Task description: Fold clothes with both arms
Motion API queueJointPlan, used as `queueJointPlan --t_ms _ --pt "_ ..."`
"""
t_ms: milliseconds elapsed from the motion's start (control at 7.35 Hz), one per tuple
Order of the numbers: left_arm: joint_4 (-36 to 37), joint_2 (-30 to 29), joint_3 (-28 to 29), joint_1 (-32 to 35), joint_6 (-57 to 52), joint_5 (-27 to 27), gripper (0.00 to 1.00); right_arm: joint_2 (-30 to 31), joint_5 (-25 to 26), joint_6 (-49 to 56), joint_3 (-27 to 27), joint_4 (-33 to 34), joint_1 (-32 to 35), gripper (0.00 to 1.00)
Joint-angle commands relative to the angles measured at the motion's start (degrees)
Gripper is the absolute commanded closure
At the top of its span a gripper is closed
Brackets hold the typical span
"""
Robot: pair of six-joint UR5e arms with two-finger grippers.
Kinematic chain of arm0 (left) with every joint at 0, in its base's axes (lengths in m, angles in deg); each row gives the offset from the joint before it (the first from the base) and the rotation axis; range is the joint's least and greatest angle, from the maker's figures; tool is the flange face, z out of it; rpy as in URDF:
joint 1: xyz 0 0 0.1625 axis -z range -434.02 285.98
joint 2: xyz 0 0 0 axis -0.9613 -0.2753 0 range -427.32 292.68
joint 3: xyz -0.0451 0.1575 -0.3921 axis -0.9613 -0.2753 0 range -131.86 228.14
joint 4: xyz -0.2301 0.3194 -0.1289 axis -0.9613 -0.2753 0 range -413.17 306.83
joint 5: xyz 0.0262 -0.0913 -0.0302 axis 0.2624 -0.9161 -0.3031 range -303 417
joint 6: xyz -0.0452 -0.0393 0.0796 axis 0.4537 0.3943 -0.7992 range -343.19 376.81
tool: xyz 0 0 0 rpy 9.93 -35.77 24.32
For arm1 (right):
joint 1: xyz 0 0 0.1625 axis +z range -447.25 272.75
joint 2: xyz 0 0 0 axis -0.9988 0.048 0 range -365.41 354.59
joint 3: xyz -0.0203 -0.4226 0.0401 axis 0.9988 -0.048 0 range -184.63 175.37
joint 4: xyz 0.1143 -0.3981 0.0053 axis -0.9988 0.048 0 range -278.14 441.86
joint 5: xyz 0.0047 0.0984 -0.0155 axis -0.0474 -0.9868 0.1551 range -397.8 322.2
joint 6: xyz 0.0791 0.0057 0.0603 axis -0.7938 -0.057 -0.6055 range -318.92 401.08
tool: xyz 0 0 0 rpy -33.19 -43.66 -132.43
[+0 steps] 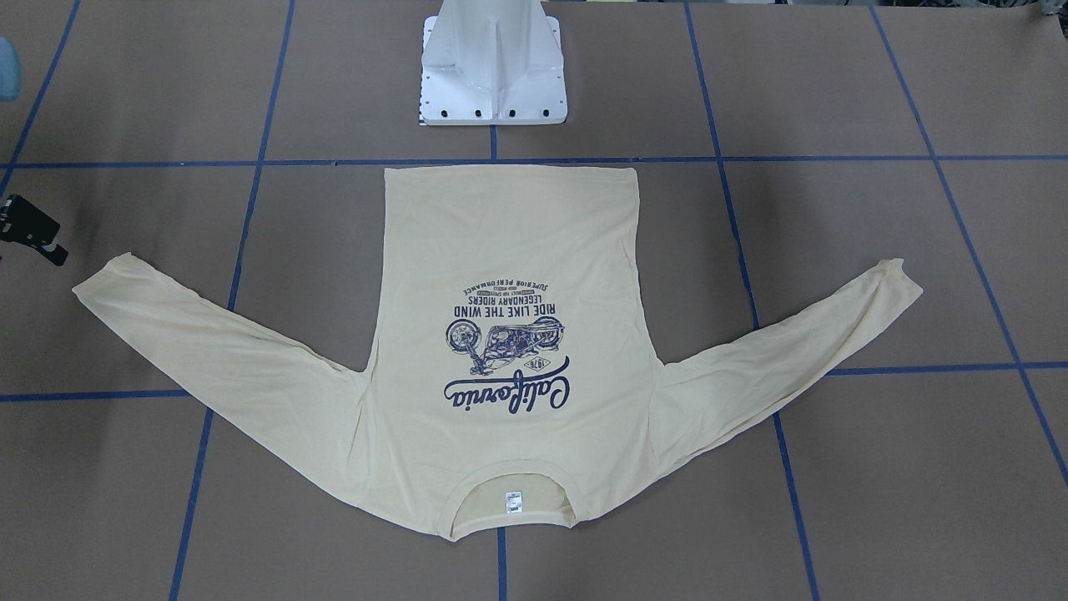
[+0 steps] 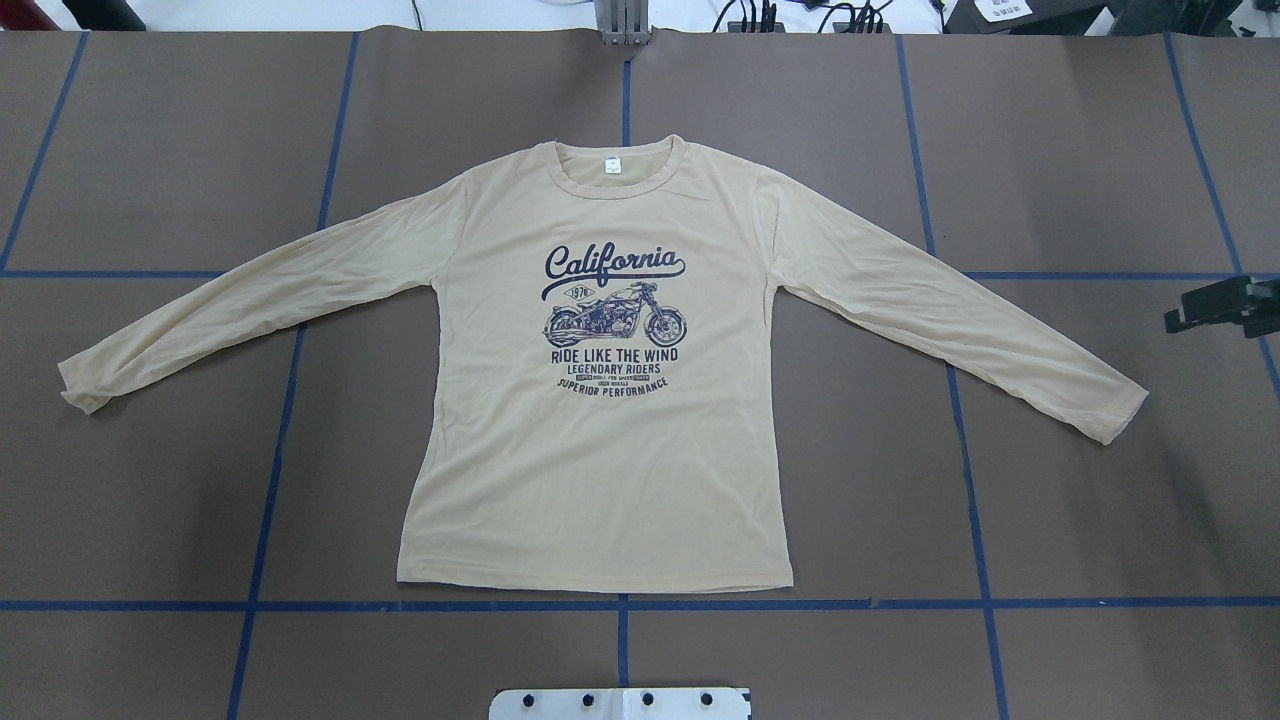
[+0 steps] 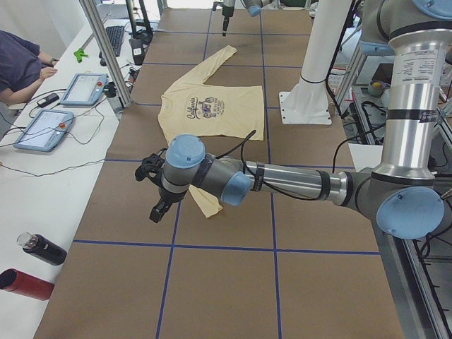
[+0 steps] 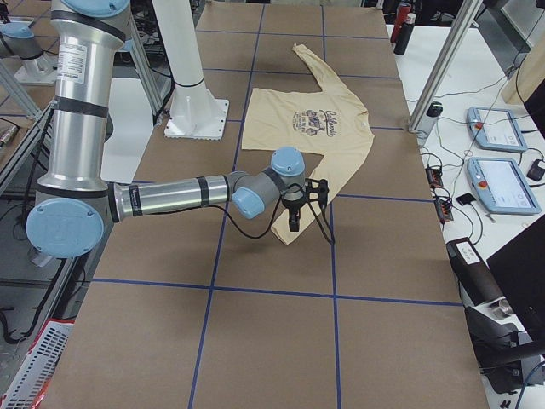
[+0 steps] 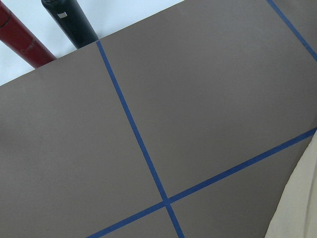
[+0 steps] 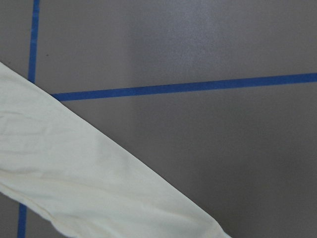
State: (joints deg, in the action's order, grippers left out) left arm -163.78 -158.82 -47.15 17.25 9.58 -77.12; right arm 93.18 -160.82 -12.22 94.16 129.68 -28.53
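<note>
Black right gripper (image 2: pixel 1188 311) sits cropped at the edge, jaws unreadable.

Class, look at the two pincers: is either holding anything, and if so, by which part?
Nothing is held. The T-shirt lies flat, print up, both sleeves spread; the right pincer and left pincer hang clear of it.

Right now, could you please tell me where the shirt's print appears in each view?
Front-facing: print at centre, upside down.
Overhead: print at centre, upright.
Exterior left: print upper middle, small.
Exterior right: print upper middle.
Left wrist: not in it.
Right wrist: not in it.
Landmark: white base beyond the hem in all four exterior views.
</note>
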Motion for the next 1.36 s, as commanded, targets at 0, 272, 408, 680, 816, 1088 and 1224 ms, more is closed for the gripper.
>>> queueJointPlan --t_ms 0,272,408,680,816,1088,1224 --pt "0.0 0.1 0.0 0.0 -0.1 -0.1 0.00 -0.6 4.1 -6.9 -8.3 -13.2 -4.2 0.09" --pt "0.0 0.2 0.0 -0.1 -0.1 0.0 0.00 -1.3 4.9 -6.6 -9.1 -13.5 -4.3 0.19" --pt "0.0 0.2 0.0 -0.1 -0.1 0.0 0.00 -0.8 5.2 -6.3 -9.1 -13.5 -4.4 0.21" --pt "0.0 0.2 0.0 -0.1 -0.1 -0.1 0.00 0.4 7.7 -6.1 -9.3 -13.5 -5.8 0.23" --pt "0.0 0.3 0.0 -0.1 -0.2 -0.1 0.00 0.7 7.9 -6.1 -9.2 -13.5 -5.9 0.25" --pt "0.0 0.3 0.0 -0.1 -0.2 -0.1 0.00 1.3 8.7 -6.1 -9.1 -13.5 -6.5 0.29" --pt "0.0 0.3 0.0 0.0 -0.2 -0.1 0.00 1.8 8.7 -6.1 -8.9 -13.5 -6.6 0.30"
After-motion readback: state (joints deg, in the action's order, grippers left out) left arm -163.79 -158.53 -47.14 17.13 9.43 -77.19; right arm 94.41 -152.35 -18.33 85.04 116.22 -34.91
